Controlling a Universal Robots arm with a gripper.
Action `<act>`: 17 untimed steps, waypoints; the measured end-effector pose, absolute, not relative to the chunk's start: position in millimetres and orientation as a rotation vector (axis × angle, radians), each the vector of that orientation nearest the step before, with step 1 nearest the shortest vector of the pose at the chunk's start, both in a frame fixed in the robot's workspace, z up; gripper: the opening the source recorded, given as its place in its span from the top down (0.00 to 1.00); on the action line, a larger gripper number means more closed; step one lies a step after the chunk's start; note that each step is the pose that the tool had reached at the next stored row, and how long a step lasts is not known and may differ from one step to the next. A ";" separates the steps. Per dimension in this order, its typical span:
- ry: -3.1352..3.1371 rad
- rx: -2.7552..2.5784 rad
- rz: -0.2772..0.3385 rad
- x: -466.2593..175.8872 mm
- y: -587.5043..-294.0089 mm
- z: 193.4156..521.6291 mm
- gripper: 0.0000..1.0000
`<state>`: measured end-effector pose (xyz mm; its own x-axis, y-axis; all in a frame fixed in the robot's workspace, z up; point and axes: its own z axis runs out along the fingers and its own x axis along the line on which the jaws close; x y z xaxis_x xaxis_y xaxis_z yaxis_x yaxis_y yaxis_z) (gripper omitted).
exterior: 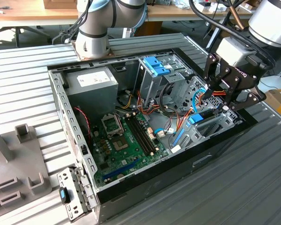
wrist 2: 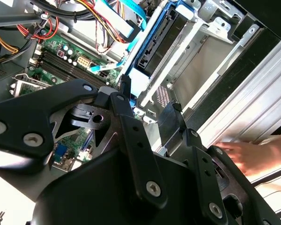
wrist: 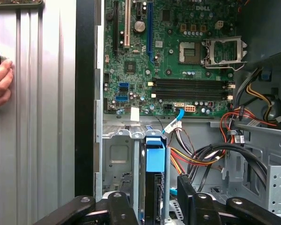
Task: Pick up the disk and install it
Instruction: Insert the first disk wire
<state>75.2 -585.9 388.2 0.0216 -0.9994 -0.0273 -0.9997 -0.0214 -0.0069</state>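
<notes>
Standing on edge in a metal drive bay (wrist: 116, 157) of the open computer case (exterior: 145, 185), the disk (wrist: 155, 157) sits beside the green motherboard (wrist: 178, 61). The gripper (wrist: 152, 194) hangs over it, jaws spread to either side, grasping nothing. A person's hand (wrist: 0, 84) rests on the ribbed table (wrist: 37, 140) near the case.

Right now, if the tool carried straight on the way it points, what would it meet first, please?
Most likely the black hard drive in its bright blue plastic carrier, standing in the grey metal bay directly ahead of the open tool, though depth is hard to judge.
</notes>
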 end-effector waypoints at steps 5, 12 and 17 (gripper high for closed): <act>2.158 -2.250 0.023 75.2 -585.9 388.2 0.50; 2.049 -2.350 0.025 75.4 -585.9 388.0 0.50; 1.996 -2.396 0.026 75.4 -585.9 388.0 0.50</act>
